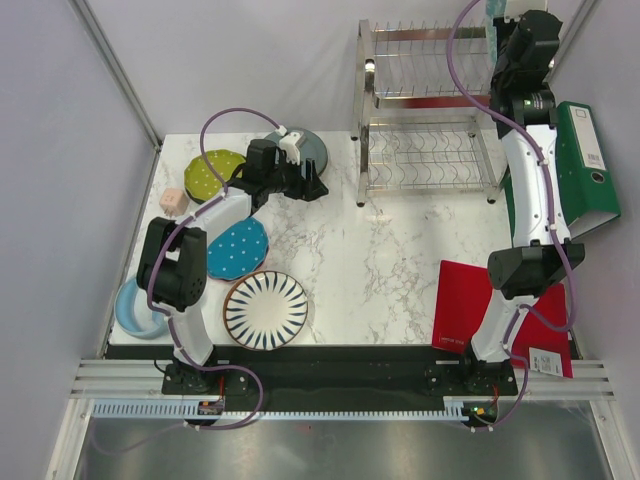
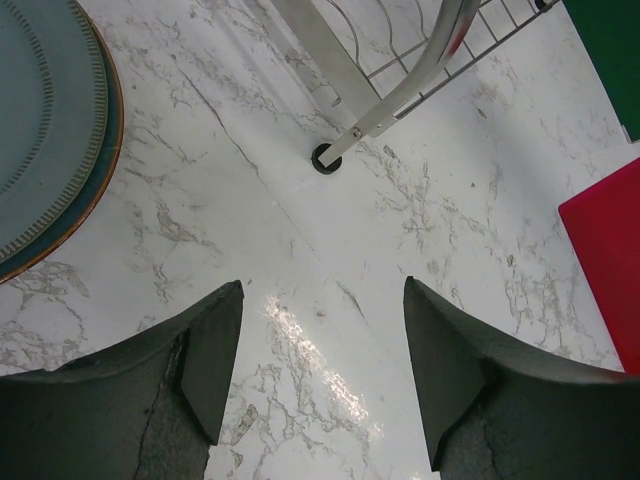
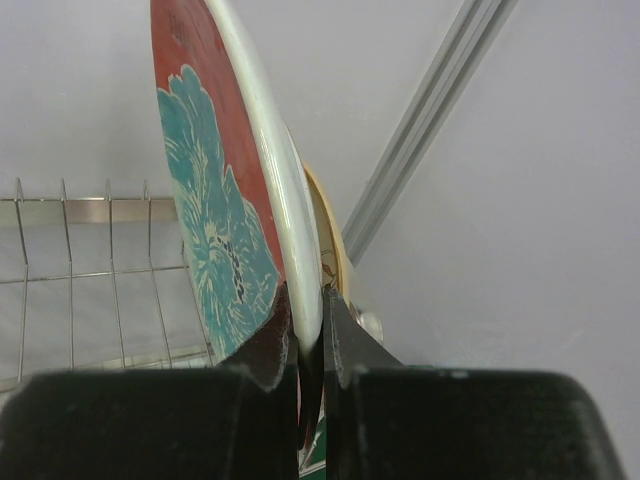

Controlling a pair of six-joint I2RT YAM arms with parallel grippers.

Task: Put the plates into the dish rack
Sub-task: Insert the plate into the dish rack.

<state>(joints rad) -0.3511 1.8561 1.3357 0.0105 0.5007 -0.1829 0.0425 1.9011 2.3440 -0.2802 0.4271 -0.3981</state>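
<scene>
A red plate with a teal flower (image 3: 215, 230) stands on edge, its rim pinched by the right jaws near the right end of the upper tier of the dish rack (image 1: 430, 35). It is held upright, presumably to slide between wires. A tan plate (image 3: 330, 250) shows just behind it. Left of the rack, the left jaws gape wide over the tabletop (image 2: 300, 200) beside a grey-blue plate (image 2: 45, 110), seemingly the next pick.

At least six plates on the table (image 1: 380, 260): lime (image 1: 213, 172), grey-blue (image 1: 316, 150) with another under it, teal (image 1: 237, 250), striped (image 1: 266, 309), pale blue (image 1: 133, 310). Another, the flowered plate (image 3: 215, 230), in my right pincer (image 3: 310, 340) (a tan one (image 3: 328, 240) just beyond it). One dish rack (image 1: 428, 150), cube (image 1: 172, 200), binder (image 1: 585, 160), red folder (image 1: 470, 300).
</scene>
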